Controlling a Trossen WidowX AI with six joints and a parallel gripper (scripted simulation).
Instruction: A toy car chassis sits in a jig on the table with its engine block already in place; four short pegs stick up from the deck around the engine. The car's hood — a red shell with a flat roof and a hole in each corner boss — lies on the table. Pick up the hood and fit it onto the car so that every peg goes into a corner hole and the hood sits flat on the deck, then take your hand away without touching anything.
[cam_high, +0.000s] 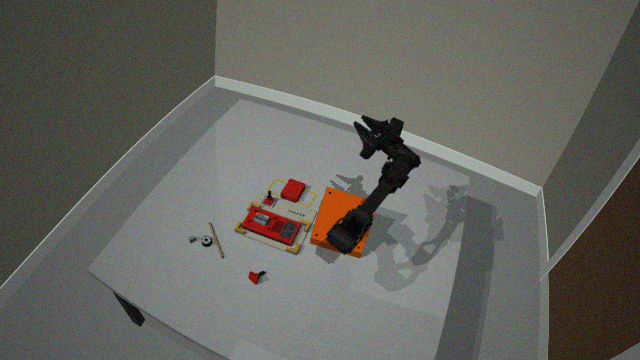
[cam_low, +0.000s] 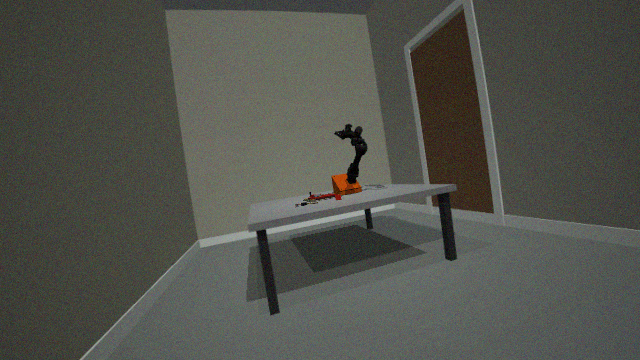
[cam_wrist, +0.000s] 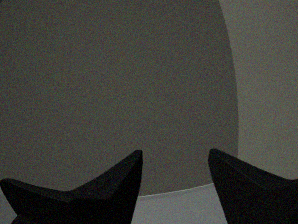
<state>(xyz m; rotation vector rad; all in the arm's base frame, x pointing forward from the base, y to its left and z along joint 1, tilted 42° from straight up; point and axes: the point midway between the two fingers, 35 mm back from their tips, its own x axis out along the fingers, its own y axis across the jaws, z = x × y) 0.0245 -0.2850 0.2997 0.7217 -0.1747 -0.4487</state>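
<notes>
Only from the top view: red hood (cam_high: 293, 190) lying on the table (cam_high: 165, 220) inside a yellow outline, just beyond the jig (cam_high: 280, 225) holding the red chassis (cam_high: 271, 225) with its grey engine block (cam_high: 261, 218). From the wrist view: gripper (cam_wrist: 176, 183) raised high, jaws half spread, nothing between them, facing a wall. From the exterior view: arm (cam_low: 356, 160) reared up over its orange base (cam_low: 345, 185), brown door (cam_low: 450, 115) behind, grey floor (cam_low: 450, 310).
</notes>
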